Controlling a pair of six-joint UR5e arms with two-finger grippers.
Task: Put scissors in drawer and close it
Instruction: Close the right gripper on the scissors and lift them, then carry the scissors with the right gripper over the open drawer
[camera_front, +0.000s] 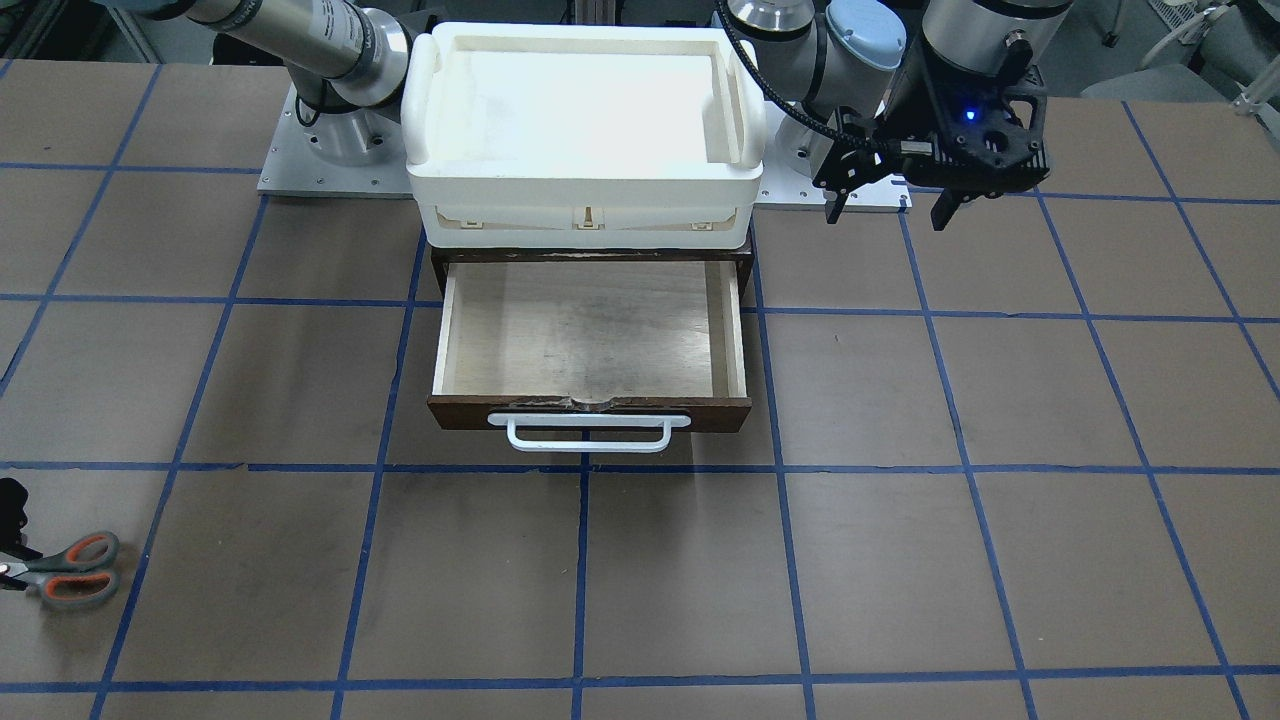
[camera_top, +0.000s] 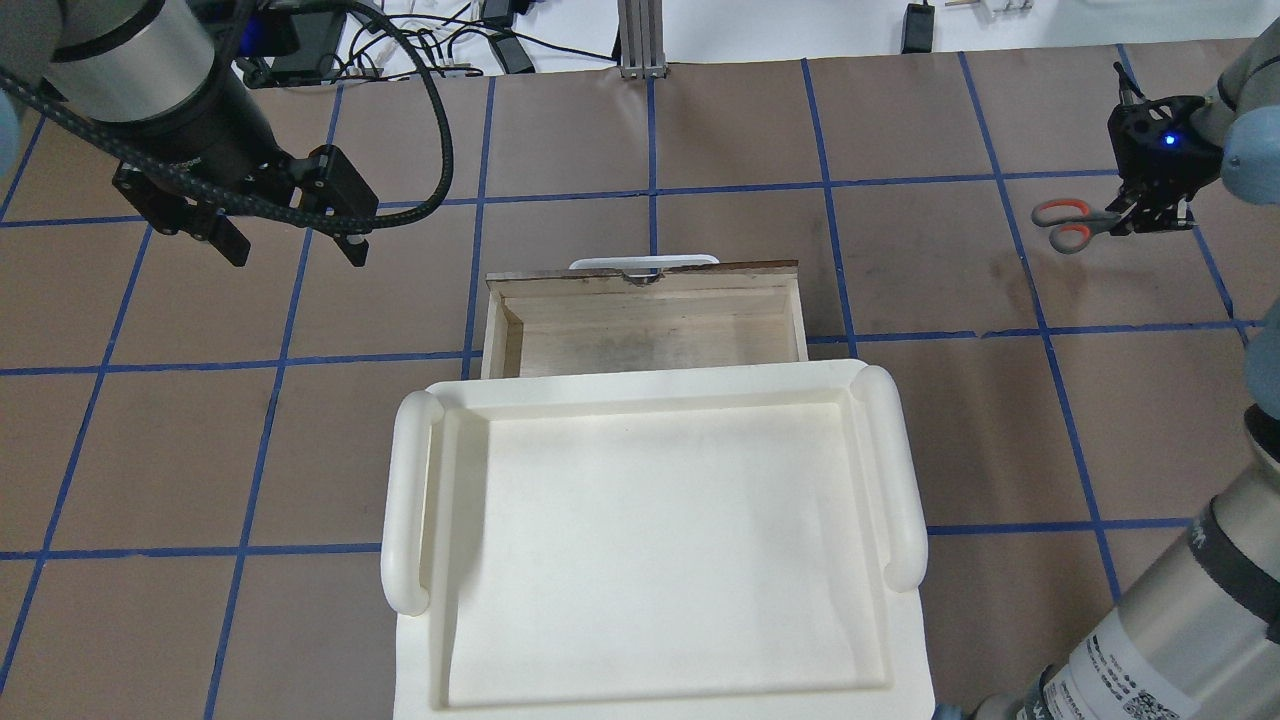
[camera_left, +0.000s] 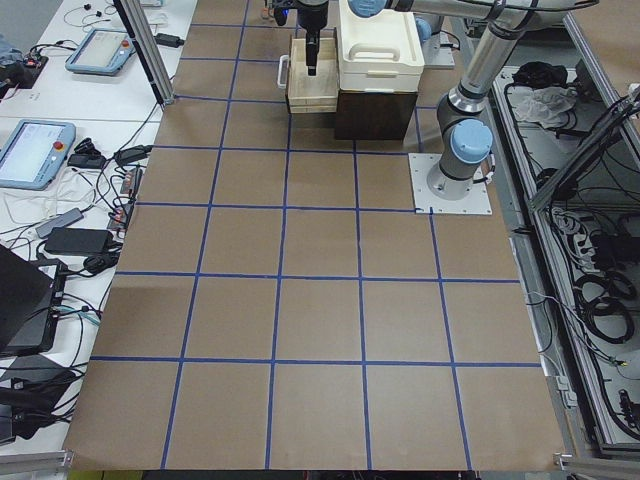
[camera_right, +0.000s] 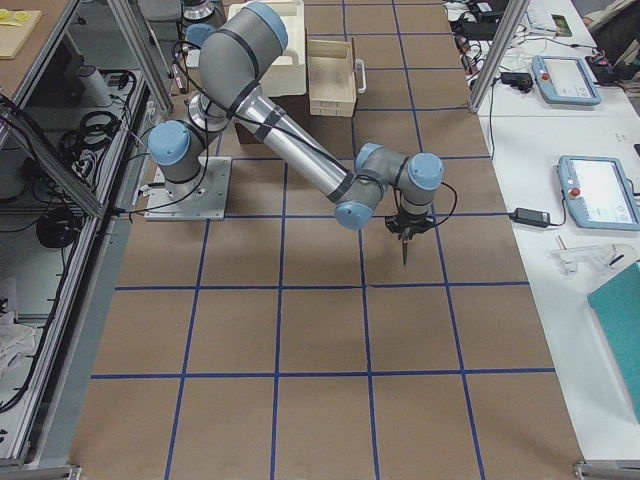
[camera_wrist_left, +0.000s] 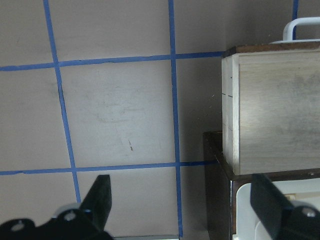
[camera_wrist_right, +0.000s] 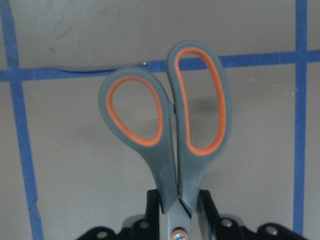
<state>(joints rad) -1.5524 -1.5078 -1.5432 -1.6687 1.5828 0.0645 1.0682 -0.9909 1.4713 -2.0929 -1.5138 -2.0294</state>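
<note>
The scissors (camera_wrist_right: 172, 130), grey handles lined orange, are clamped near the pivot by my right gripper (camera_wrist_right: 179, 215), handles pointing away from it. They show far to the robot's right in the overhead view (camera_top: 1065, 225) and the front view (camera_front: 70, 570), close over the table. The drawer (camera_front: 590, 340) is pulled open and empty, with its dark front and white bar handle (camera_front: 588, 430). It also shows in the overhead view (camera_top: 650, 320). My left gripper (camera_top: 290, 245) is open and empty, hovering beside the drawer's left side (camera_wrist_left: 275, 110).
A cream-white plastic bin (camera_top: 650, 530) sits on the dark cabinet above the drawer. Blue tape lines grid the brown table. Both arm bases (camera_front: 340, 150) stand on plates beside the cabinet. Benches with tablets and cables (camera_left: 60, 150) line the table's far side.
</note>
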